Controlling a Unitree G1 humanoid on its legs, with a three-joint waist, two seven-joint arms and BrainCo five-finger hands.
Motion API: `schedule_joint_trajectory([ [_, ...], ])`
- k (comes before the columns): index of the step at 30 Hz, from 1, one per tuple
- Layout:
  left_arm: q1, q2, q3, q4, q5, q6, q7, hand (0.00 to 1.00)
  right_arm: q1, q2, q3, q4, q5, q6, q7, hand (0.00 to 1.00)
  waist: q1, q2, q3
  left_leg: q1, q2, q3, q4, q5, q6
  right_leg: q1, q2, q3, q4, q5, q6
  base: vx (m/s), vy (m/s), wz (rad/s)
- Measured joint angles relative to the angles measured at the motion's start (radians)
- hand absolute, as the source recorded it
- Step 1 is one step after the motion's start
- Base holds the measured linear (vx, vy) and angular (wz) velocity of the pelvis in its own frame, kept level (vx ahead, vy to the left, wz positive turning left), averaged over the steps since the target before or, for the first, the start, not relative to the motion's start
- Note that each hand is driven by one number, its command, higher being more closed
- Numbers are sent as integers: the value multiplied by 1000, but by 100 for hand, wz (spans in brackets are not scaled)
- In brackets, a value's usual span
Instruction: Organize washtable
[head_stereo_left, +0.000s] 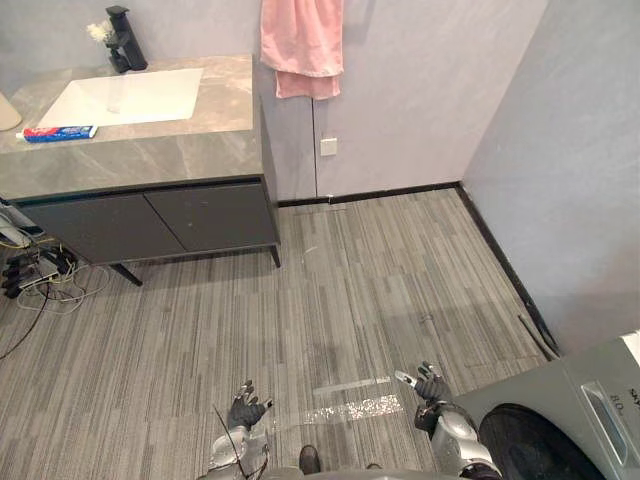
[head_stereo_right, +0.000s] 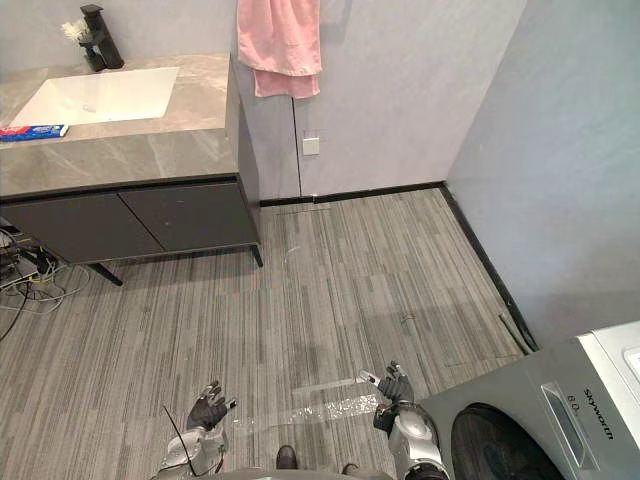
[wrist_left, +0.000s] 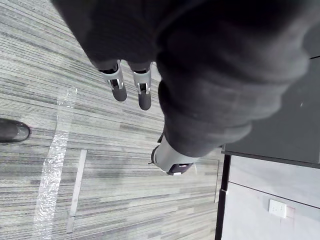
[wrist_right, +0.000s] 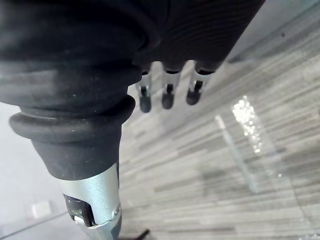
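The washtable (head_stereo_left: 140, 155) is a grey marble counter on a dark cabinet at the far left, with a white sink (head_stereo_left: 125, 97) and a black faucet (head_stereo_left: 125, 40). A toothpaste box (head_stereo_left: 58, 132), blue, white and red, lies flat on the counter in front of the sink. My left hand (head_stereo_left: 245, 410) and right hand (head_stereo_left: 430, 385) hang low over the floor near me, far from the counter. Both are open with relaxed fingers (wrist_left: 142, 92) and hold nothing; the right hand's fingers (wrist_right: 167, 97) point at bare floor.
A pink towel (head_stereo_left: 302, 45) hangs on the wall right of the counter. A washing machine (head_stereo_left: 560, 420) stands at the near right. Cables and a power strip (head_stereo_left: 30, 270) lie under the cabinet's left end. Clear tape (head_stereo_left: 355, 405) is stuck on the grey plank floor.
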Motion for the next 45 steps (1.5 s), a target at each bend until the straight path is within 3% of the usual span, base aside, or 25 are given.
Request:
schedule_joint_trajectory([
  [10,37,-18,-27,0,0,-4,-1,0,16,2,0,-2,42,-1,3,0,-3,22,-2,1,4,3,-1,7,-10,-3,0,-1,14,-1,1,-59,-13,2],
  [16,55,-19,-27,1,-21,-7,3,0,35,4,2,6,141,-9,4,0,2,22,-3,-38,3,6,-1,5,-9,-49,-1,0,10,1,6,-87,17,0],
  [18,55,-19,-27,1,-21,-8,8,0,32,4,1,6,168,-14,3,0,5,21,-1,-66,3,23,0,-4,8,-88,-3,10,27,0,11,8,50,-22],
  [22,44,-8,-27,-20,-21,-8,20,0,10,2,2,6,198,-14,3,0,16,2,29,-76,-2,84,0,-32,47,-233,-45,35,292,-82,56,82,53,-33],
  [24,14,5,-28,-23,-20,-7,21,0,-4,2,2,5,215,-13,3,0,25,-2,62,-58,1,88,7,-38,56,-354,-74,30,541,-90,71,123,63,-18],
  [25,-4,15,-28,-27,-20,-6,21,0,-3,1,5,6,215,-9,4,0,24,-4,72,-49,5,80,7,-42,61,-380,-79,28,577,-112,60,179,30,15],
  [28,-51,26,-25,-37,-21,-8,23,0,-10,0,12,5,214,-4,4,0,24,14,90,-28,55,47,7,-75,29,-434,-82,-15,478,-124,60,246,-19,20],
  [30,-65,32,-26,-38,-18,-8,23,0,-19,0,14,3,213,-3,4,0,24,26,107,-4,96,39,8,-102,1,-468,-90,-38,366,-80,74,328,-65,11],
  [31,-65,33,-26,-38,-15,-6,22,0,-12,0,15,3,209,1,4,0,22,16,112,31,110,38,8,-130,-39,-496,-111,-60,282,-15,91,456,-121,4],
  [32,-64,33,-26,-39,-10,-6,22,0,-7,0,15,3,205,3,4,0,18,7,118,50,111,36,10,-145,-51,-505,-124,-60,256,10,98,551,-198,18],
  [34,-59,40,-27,-40,0,-6,21,0,19,-2,31,-5,186,14,3,0,-4,-30,124,93,132,23,72,-215,-97,-513,-145,-50,229,63,75,542,-273,46],
  [35,-46,41,-28,-47,1,-5,20,0,35,-3,38,-13,183,14,4,0,-16,-32,121,96,162,14,115,-258,-119,-510,-134,-57,262,62,65,597,-381,75],
  [36,-27,50,-27,-65,0,-6,19,0,55,3,52,-17,182,15,6,0,-26,-47,108,67,188,-2,243,-308,-150,-513,-119,-60,310,103,39,610,-412,67],
  [37,-26,50,-27,-65,0,-3,19,0,57,2,56,-11,180,15,7,0,-27,-43,109,28,219,6,346,-318,-165,-512,-104,-61,338,119,10,621,-456,27],
  [38,-19,37,-20,-73,-14,0,19,0,47,-8,61,-1,175,19,6,0,-6,-14,95,-61,309,28,571,-300,-150,-478,-44,-77,326,89,-34,785,-519,-38],
  [39,-8,21,-12,-73,-38,3,19,0,38,-23,83,-3,174,19,5,0,11,31,99,-145,391,33,788,-210,-90,-431,23,-76,294,70,-72,657,-422,-64],
  [41,-2,-12,-2,-72,-50,18,17,0,10,-37,102,0,175,18,6,0,33,58,106,-234,453,27,1046,-184,-71,-336,80,-41,231,54,-101,737,-385,-71],
  [42,-6,-21,3,-71,-55,20,14,0,1,-40,111,5,173,18,7,0,31,50,114,-254,452,32,1137,-185,-72,-239,91,-19,184,51,-106,668,-343,-49],
  [45,-8,-22,4,-88,-60,12,-6,0,-3,-44,111,7,153,11,7,0,31,11,125,-291,426,96,1141,-207,-88,-45,83,28,108,51,-105,555,-220,-14],
])
